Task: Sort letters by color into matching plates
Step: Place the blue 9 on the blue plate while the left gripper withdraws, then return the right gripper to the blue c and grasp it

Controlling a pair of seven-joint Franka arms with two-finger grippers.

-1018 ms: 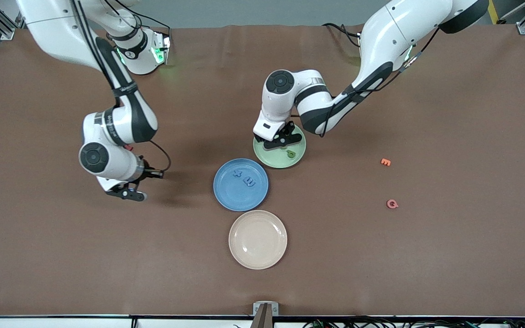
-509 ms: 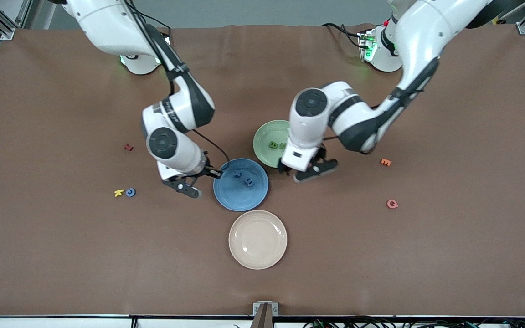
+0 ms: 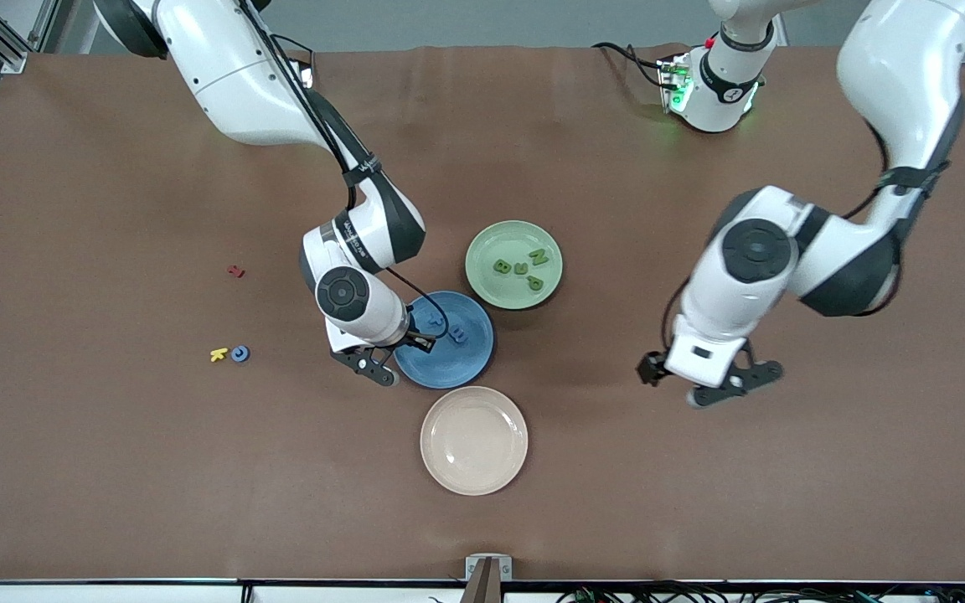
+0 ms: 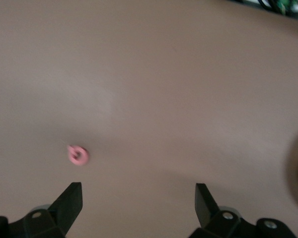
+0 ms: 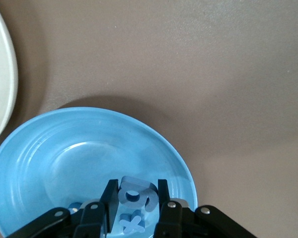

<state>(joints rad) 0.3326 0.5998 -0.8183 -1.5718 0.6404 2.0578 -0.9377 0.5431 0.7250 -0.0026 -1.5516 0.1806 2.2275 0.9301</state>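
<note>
Pink letter (image 4: pixel 78 155) near spread fingers (image 4: pixel 72 201)

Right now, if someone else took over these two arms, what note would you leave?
Right gripper: shut on a blue letter, over the blue plate.
Left gripper: open, empty, over bare table near a pink letter.
Done: four green letters in the green plate; other blue letters in the blue plate.
Left: release the held letter; fetch the last blue letter, beside a yellow letter.

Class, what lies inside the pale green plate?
Four green letters lie inside the pale green plate, clustered around the middle. Nothing covers the plate; no gripper is over it.
</note>
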